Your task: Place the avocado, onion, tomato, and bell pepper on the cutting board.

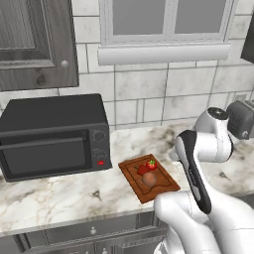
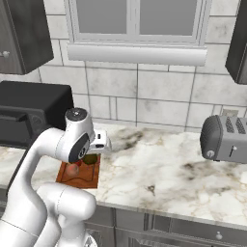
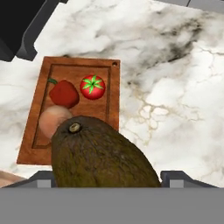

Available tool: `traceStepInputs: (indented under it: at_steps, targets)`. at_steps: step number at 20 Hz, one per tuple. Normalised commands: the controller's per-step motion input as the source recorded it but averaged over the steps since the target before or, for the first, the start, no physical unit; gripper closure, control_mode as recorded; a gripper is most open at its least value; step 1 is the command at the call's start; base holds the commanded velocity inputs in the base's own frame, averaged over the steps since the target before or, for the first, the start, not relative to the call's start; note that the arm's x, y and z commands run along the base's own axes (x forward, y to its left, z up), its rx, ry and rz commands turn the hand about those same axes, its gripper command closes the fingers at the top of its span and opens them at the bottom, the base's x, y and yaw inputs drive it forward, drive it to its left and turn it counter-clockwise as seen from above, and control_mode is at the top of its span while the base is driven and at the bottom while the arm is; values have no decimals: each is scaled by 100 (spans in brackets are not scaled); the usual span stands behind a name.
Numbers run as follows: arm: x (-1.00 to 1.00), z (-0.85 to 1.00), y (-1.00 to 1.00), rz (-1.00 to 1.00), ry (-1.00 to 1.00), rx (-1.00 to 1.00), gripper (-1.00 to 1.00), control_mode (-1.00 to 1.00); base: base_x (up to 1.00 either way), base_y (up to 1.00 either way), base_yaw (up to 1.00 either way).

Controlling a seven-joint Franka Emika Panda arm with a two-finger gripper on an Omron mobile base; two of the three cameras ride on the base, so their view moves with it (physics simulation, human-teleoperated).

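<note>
Onion [image 3: 54, 120] half behind avocado [image 3: 98, 157]

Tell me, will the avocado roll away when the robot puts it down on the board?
Probably a little: the avocado looks rounded and egg-shaped, so it may wobble. The onion and bell pepper already on the cutting board could stop it. Its skin looks dull, likely not slippery.

A glossy white arm [image 1: 208, 149] of rounded segments, with dark joint bands and a round grey-black end cap.

Red tomato [image 3: 92, 86], tan-pink onion [image 3: 53, 120], dark green-brown avocado [image 3: 103, 158]
</note>
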Motion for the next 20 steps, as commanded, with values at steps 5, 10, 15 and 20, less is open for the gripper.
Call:
traceStepInputs:
  at_steps: [5,10,15,20]
  targets:
    - [-13,-26,27,-6,0,1,100,-100,0,0,0]
    - [-3,-52,0,-4,0,5,100,-100,0,0,0]
    - [0,-31,10,-2,0,8,100,-100,0,0,0]
    - [0,-22,24,-3,0,3,100,-100,0,0,0]
